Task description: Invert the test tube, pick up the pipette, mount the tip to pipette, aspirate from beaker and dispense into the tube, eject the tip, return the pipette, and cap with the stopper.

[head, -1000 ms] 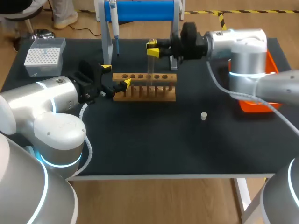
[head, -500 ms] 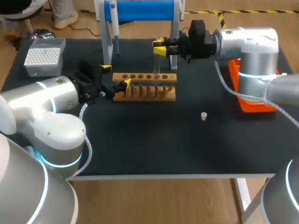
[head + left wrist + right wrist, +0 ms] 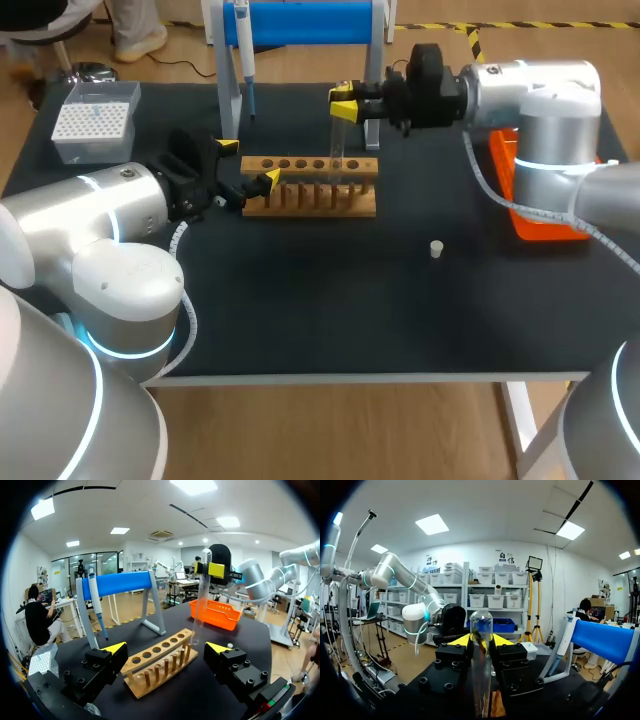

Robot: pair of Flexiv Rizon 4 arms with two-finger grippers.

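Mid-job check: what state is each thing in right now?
Test tube: upright, rounded end up, held over the rack.
Right gripper: shut on the test tube.
Left gripper: open, nothing between its fingers.
Pipette: hanging on its stand.
Stopper: loose on the table, not on the tube.

The rack [image 3: 310,185] stands mid-table under the test tube [image 3: 337,145], with the pipette stand [image 3: 310,20] behind it and the tip box [image 3: 95,120] far to its left. The stopper [image 3: 436,248] lies before it to the right, the tray [image 3: 540,225] further right.
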